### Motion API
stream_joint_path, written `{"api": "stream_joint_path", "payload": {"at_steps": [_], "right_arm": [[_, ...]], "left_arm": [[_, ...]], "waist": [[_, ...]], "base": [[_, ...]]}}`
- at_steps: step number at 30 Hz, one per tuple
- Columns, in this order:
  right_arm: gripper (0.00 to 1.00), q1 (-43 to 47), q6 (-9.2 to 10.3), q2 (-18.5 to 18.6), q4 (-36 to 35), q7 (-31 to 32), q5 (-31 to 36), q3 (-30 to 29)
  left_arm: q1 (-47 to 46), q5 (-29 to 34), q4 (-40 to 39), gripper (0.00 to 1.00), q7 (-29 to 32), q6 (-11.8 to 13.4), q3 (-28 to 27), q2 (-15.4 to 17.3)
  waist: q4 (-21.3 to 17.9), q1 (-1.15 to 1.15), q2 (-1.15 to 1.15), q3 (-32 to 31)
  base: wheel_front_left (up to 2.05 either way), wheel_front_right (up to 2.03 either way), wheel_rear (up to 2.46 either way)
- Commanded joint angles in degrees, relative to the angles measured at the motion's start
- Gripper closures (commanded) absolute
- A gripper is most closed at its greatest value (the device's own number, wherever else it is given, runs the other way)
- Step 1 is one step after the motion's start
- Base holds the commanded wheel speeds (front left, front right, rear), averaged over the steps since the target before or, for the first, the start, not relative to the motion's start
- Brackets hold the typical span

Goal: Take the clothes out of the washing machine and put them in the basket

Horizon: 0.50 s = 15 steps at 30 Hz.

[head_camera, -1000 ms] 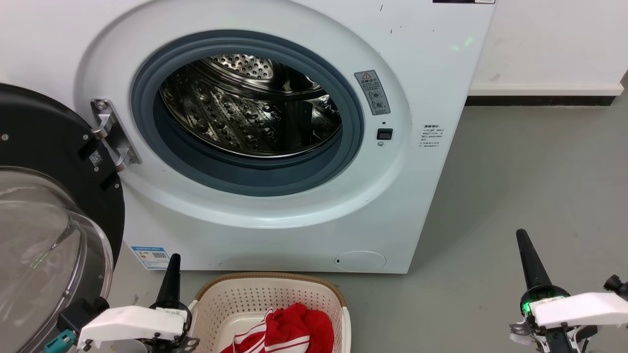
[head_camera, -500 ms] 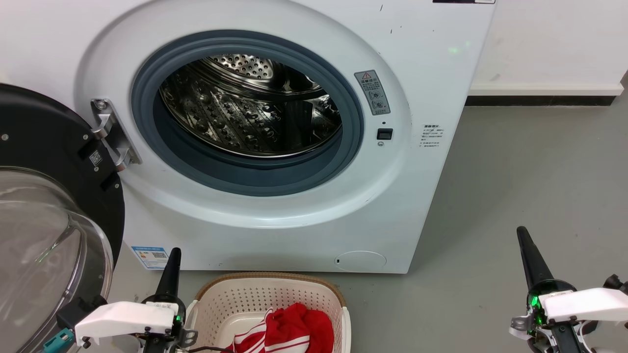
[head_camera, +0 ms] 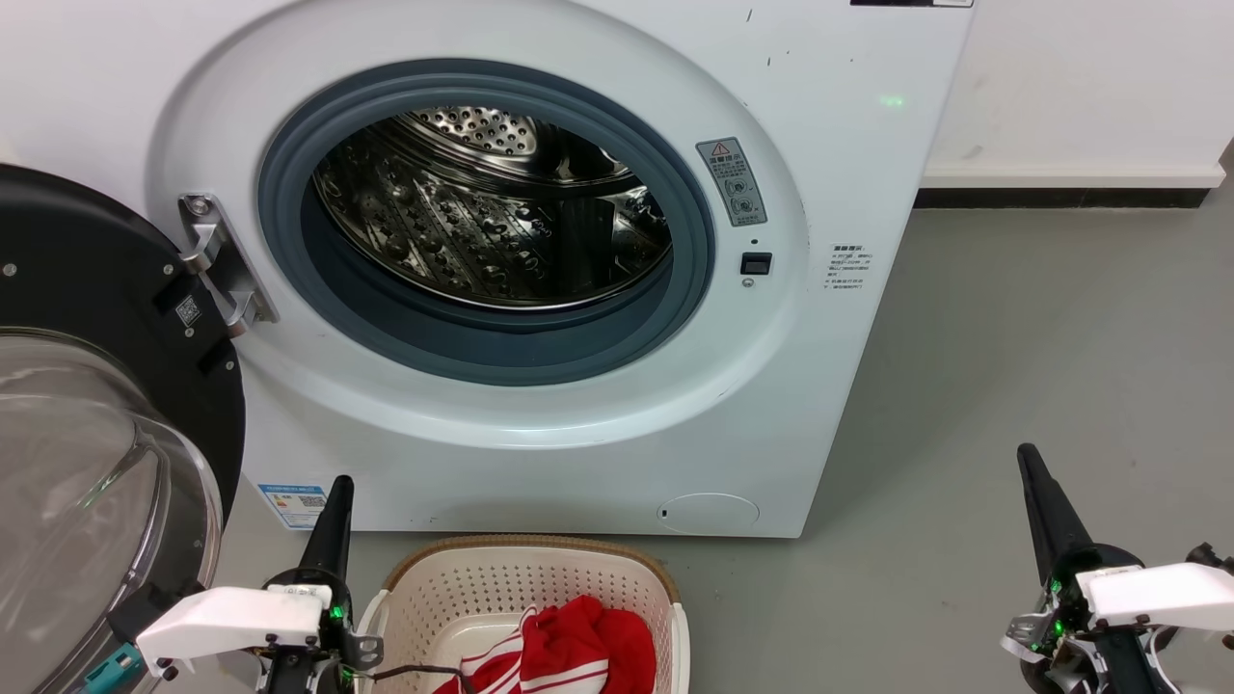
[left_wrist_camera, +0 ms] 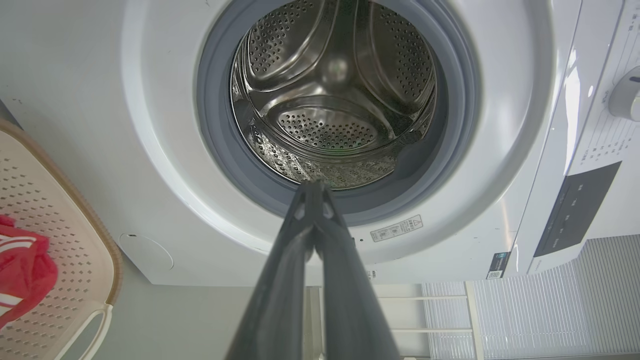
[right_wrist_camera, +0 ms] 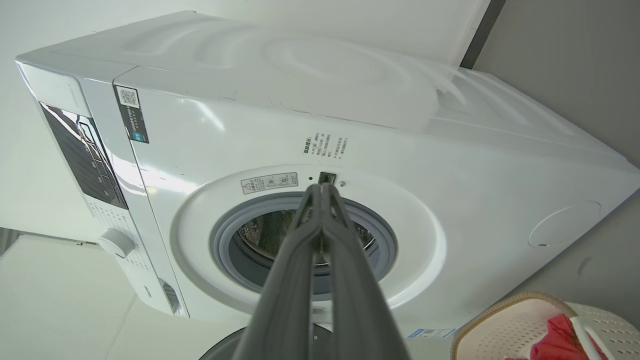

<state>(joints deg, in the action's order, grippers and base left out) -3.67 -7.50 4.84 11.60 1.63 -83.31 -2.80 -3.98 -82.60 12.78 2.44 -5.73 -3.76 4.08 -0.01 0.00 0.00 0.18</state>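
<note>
Two fabrics can be told apart among the clothes [head_camera: 569,651]: plain red and red with white stripes. They are bunched in the basket [head_camera: 521,578], which stands on the floor [head_camera: 1060,337] just before the washing machine [head_camera: 848,145]. The near part of the basket and of the heap is cut off by the head view's bottom edge, so how the garments lie there cannot be told.

The drum [head_camera: 482,222] is seen through the porthole as bare perforated steel, though its lower front is hidden behind the grey seal. The glass door [head_camera: 87,434] is swung open at the left and cropped by the frame.

The left pincer [head_camera: 340,484] is held low beside the basket's left side, and the right pincer [head_camera: 1026,453] well off to the right above the floor. In each wrist view the two dark fingers are pressed together to the tip, with nothing gripped. Both wrists are partly cut off below.
</note>
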Motion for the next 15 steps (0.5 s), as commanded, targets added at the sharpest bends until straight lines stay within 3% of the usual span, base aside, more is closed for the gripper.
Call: {"api": "stream_joint_path", "payload": {"at_steps": [1,15], "right_arm": [[1.00,-1.48,0.01,0.02,0.18,0.42,-1.10,-0.16],[1.00,-2.29,0.01,-0.21,1.57,2.11,-7.30,-0.97]], "left_arm": [[-1.14,-1.05,0.00,1.00,0.50,-0.44,-0.17,0.08],[-1.95,-7.29,0.84,1.00,2.08,-1.44,-0.99,-0.05]], "waist": [[0.00,0.00,0.00,0.00],[0.01,0.00,0.00,0.00]], "base": [[0.00,0.00,0.00],[0.00,0.00,0.00]]}}
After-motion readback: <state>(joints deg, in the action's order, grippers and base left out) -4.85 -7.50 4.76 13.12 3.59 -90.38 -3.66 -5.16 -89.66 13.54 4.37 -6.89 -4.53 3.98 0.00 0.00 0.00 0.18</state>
